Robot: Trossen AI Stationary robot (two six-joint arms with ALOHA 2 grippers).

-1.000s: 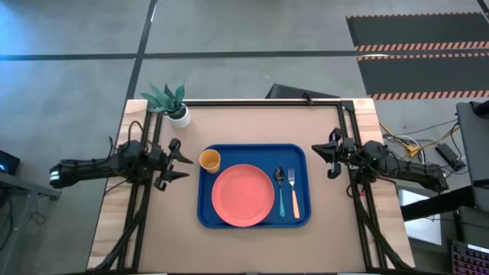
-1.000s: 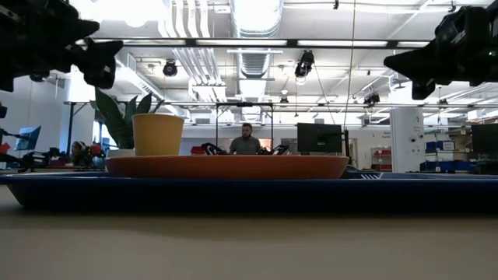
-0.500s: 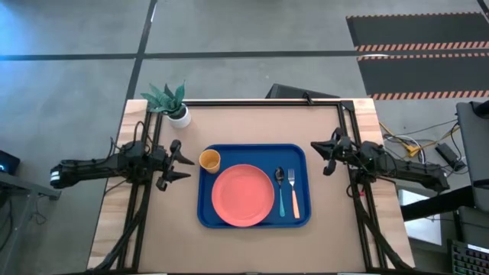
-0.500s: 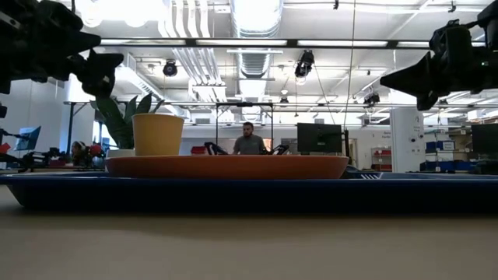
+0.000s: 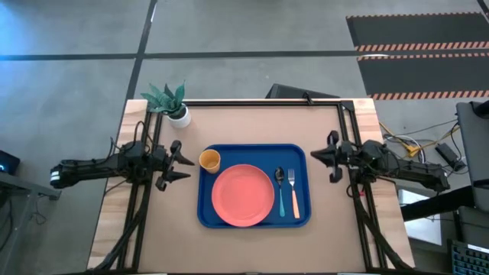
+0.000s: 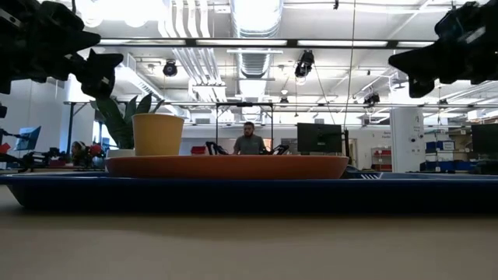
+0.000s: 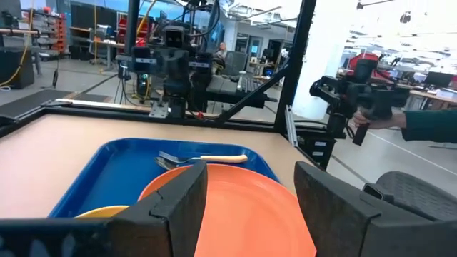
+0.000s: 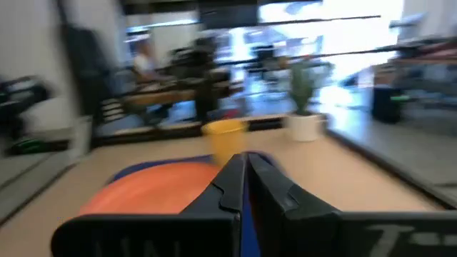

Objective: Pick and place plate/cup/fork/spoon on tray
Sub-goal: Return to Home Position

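We are flanking the blue tray, untouched: left gripper spread off its left edge, right gripper clenched empty opposite.

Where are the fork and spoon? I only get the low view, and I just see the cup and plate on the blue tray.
Observer: Both lie on the tray, between the plate and the right arm, the spoon nearer the plate than the fork.
Operator: Are the grippers holding stuff?
Observer: No. The left gripper is open and empty, off the tray's left edge.
Operator: And the other?
Observer: The right gripper is shut and empty, off the tray's right edge.
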